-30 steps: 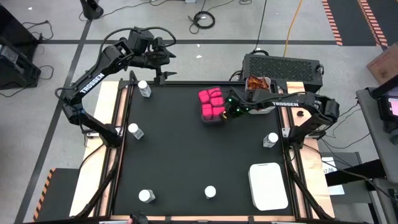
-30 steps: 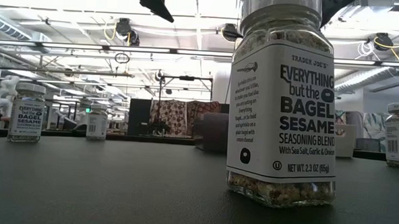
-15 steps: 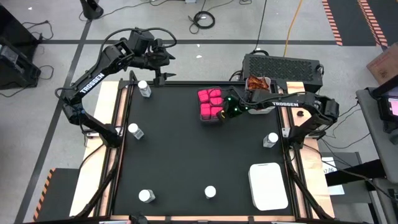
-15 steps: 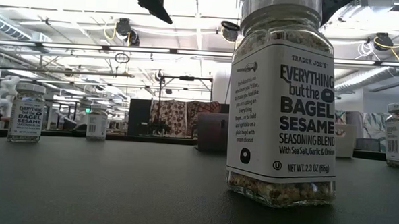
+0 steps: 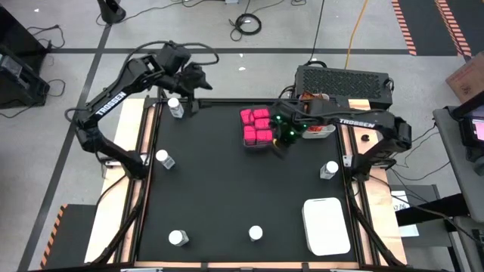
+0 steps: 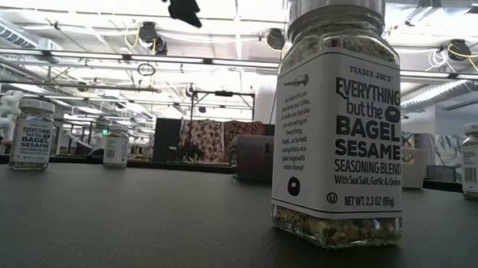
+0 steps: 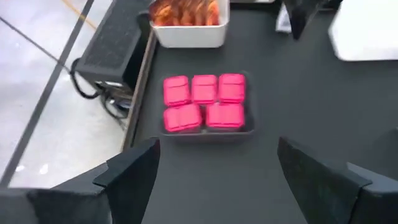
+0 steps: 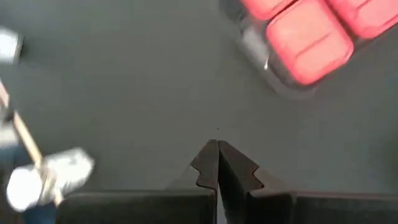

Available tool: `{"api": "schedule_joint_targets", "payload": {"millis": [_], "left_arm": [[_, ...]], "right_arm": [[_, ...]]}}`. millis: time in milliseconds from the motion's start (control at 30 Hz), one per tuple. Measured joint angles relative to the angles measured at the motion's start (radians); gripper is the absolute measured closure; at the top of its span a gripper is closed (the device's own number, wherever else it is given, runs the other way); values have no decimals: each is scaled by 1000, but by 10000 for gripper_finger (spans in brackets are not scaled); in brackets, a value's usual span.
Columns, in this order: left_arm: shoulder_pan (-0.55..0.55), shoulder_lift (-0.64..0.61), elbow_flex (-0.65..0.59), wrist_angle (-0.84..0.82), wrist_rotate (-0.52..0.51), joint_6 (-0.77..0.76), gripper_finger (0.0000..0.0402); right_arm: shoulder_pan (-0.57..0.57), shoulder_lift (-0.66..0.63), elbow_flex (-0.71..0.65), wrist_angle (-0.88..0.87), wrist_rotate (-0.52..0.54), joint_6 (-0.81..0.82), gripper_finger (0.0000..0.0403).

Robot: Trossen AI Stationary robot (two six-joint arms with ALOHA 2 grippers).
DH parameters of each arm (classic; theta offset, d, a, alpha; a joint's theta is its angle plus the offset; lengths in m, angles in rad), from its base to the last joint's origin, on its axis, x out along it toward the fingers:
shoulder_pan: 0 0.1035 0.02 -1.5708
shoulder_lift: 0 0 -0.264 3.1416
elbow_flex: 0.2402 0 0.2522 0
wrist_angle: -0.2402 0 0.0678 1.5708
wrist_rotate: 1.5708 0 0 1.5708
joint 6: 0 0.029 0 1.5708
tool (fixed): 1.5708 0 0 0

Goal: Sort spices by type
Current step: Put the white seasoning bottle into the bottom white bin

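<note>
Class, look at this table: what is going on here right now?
A two-armed robot is sorting spices. Five pink packs sit together in a grey tray, and orange sachets fill a white bin. The right gripper, shut and empty, is beside the tray. The left gripper hangs open near a jar. Other jars remain scattered.

Overhead and both wrist views share the pink packs (image 5: 256,127).

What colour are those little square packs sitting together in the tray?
Bright pink. The packs show best in the left wrist view, grouped in a dark grey tray.
</note>
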Motion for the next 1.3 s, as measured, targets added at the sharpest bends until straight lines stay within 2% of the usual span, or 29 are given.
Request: {"api": "schedule_joint_targets", "payload": {"millis": [167,267,400,633,833,1000,1133,1300], "left_arm": [[-96,-67,0,23,-6,-121,73],[-158,-112,0,45,-20,-222,73],[-250,-181,-10,60,-91,-329,73],[-382,-323,-136,78,-235,-449,73],[-479,-428,-316,194,-233,-502,73],[-603,-504,-436,231,-225,-583,73],[-725,-559,-505,267,-244,-644,73],[-833,-586,-587,413,-302,-650,73]], "right_arm": [[74,0,143,-192,0,-39,403],[108,0,192,-238,-5,-40,403],[155,0,218,-227,-80,-52,403],[290,0,219,-27,-101,21,403],[440,12,219,249,-82,156,403],[556,79,219,459,-41,300,403],[619,157,219,524,-40,422,403],[662,235,218,557,-13,524,403]]}}
